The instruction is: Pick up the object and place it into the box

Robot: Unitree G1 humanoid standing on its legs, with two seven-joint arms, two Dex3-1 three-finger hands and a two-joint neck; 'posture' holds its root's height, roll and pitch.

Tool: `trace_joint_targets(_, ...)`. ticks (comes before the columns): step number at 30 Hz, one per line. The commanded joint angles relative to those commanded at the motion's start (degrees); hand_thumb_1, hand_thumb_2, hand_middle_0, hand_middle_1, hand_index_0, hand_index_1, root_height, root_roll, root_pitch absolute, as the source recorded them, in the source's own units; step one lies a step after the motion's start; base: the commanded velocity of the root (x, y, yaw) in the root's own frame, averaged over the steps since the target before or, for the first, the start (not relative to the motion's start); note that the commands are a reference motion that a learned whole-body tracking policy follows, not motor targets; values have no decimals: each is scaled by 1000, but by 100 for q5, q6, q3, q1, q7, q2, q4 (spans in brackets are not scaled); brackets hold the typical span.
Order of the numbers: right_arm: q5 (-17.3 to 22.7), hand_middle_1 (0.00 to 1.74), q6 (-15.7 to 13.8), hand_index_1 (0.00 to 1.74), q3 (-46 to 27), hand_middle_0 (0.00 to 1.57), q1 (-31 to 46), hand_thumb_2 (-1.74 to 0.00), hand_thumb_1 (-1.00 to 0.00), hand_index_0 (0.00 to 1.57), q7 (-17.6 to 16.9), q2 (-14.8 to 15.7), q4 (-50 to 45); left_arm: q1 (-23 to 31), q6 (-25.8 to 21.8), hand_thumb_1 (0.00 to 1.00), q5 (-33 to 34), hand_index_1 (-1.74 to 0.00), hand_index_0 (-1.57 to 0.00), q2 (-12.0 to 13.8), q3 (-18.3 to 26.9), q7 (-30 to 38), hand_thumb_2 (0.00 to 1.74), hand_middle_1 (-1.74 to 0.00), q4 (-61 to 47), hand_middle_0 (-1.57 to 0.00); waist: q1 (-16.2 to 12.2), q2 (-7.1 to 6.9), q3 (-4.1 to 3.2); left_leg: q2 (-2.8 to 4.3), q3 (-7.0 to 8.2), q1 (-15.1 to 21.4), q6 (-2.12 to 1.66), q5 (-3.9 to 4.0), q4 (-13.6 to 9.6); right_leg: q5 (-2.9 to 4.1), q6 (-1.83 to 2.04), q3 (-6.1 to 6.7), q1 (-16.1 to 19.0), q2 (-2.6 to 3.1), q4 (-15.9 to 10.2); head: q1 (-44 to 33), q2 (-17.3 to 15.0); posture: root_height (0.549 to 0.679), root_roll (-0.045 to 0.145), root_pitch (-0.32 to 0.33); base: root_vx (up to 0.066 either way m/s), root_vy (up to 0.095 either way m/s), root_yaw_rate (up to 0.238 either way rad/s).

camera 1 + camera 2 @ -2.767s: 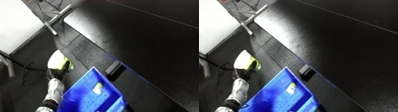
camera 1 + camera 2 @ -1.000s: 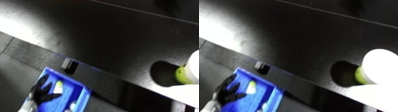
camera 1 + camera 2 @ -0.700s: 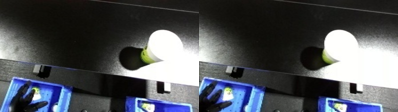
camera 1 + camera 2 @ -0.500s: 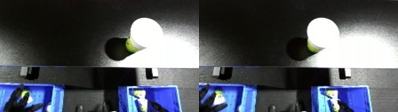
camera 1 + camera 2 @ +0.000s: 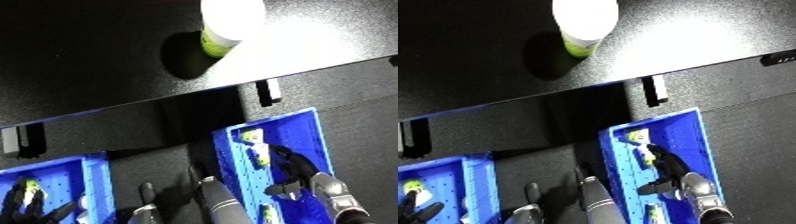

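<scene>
The bottle [image 5: 582,26], white with a yellow-green lower part, stands on the black table [image 5: 478,65], its long axis running from lower left toward the top of the view, white top nearest the camera. It is well apart from both hands, far above and beyond them, past the table's front edge.

The table is dark and matte, brightly lit beside the bottle; the floor below is dark.

The right hand [image 5: 669,167] lies inside the right blue bin [image 5: 696,140], fingers straight and relaxed, holding nothing; small yellow-green items [image 5: 636,136] lie just beyond its fingertips. The left hand [image 5: 25,202] rests in the left blue bin [image 5: 93,185], fingers spread apart, beside another small yellow-green item [image 5: 31,186].
</scene>
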Motion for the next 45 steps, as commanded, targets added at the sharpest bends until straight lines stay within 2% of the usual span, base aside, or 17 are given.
trace_joint_targets(4,-57,0,214,0,118,0,72,0,0,0,396,-108,-509,92,94,0,30,0,0,48,37,12,0,0,-104,0,-28,-20,1,0,15,-5,-11,-11,9,-14,-2,12,-9,13,14,7,199,645,32,-50,0,-20,-36)
trace_joint_targets(8,127,0,891,0,270,0,293,0,0,0,1072,-345,-1601,257,216,0,52,0,0,169,110,66,0,0,-339,0,-69,-94,20,28,28,-21,-24,-3,-16,-28,2,14,-36,23,19,-141,550,645,31,-45,-11,-38,-48)
trace_joint_targets(11,470,0,1465,0,272,0,584,0,0,0,1570,-571,-2766,404,253,0,52,0,0,284,175,89,0,0,-481,0,-109,-184,31,64,42,-73,-36,11,-17,-32,10,3,-85,26,33,-331,826,644,29,-40,-29,-56,-55)
trace_joint_targets(14,824,0,1892,0,146,0,897,0,0,0,2073,-750,-3850,541,235,0,47,0,0,383,262,50,0,0,-502,0,-163,-271,12,106,63,-122,-60,33,-26,-38,24,-13,-137,27,49,-514,1105,644,27,-33,-14,-49,-60)
trace_joint_targets(18,1237,0,2223,0,-78,0,1101,0,0,0,2830,-1018,-4876,652,180,0,33,0,0,461,318,-31,0,0,-413,0,-216,-358,-46,161,98,-181,-113,65,-47,-45,41,-36,-187,30,42,-657,1286,644,27,-23,-8,-38,-52)
trace_joint_targets(22,1830,0,2360,0,-324,0,1053,0,0,0,3547,-1243,-5719,666,143,0,43,0,0,503,290,-110,0,0,-246,0,-241,-408,-115,211,120,-223,-161,67,-28,-51,52,-58,-198,18,37,-709,1336,644,27,-18,6,-28,-17)
trace_joint_targets(25,2394,0,2244,0,-545,0,940,0,0,0,3825,-1275,-6322,672,138,0,62,0,0,485,252,-120,0,0,-163,0,-255,-418,-172,238,127,-242,-189,48,8,-66,56,-60,-197,11,51,-736,1373,644,28,-17,24,-9,7)
trace_joint_targets(28,3033,0,1970,0,-800,0,770,0,0,0,3850,-1172,-6816,675,116,0,88,0,0,420,221,-115,0,0,-71,0,-267,-400,-227,249,132,-242,-210,32,20,-83,59,-57,-186,13,51,-748,1397,645,30,-16,28,11,15)
trace_joint_targets(31,3681,0,1582,0,-1078,0,557,0,0,0,3619,-944,-7224,675,81,0,129,0,0,316,212,-126,0,0,45,0,-282,-360,-285,247,140,-234,-220,14,24,-97,59,-55,-168,15,44,-761,1405,645,32,-15,26,24,20)
trace_joint_targets(35,4356,0,994,0,-1510,0,197,0,0,0,3056,-588,-7634,649,73,0,217,0,0,166,202,-106,0,0,143,0,-293,-301,-335,221,146,-243,-218,-23,64,-113,47,-59,-156,10,57,-706,1353,645,36,-16,21,29,29)
trace_joint_targets(39,4417,0,399,0,-1938,0,-75,0,0,0,2487,-321,-7726,658,125,0,286,0,0,69,220,-107,0,0,144,0,-303,-242,-350,197,156,-245,-211,-59,110,-115,27,-53,-150,5,76,-662,1320,646,39,-18,21,30,20)
trace_joint_targets(43,4256,0,-221,0,-2292,0,-238,0,0,0,1869,-188,-7663,710,136,0,268,0,0,-12,219,-111,0,0,116,0,-325,-192,-347,179,181,-224,-192,-75,120,-119,0,-31,-140,13,82,-701,1311,646,42,-22,21,43,-5)
trace_joint_targets(45,4035,0,-605,0,-2444,0,-292,0,0,0,1492,-188,-7564,734,139,0,252,0,0,-41,206,-102,0,0,97,0,-334,-174,-343,176,193,-211,-185,-80,122,-120,-7,-23,-134,17,84,-709,1321,646,43,-23,18,31,-1)
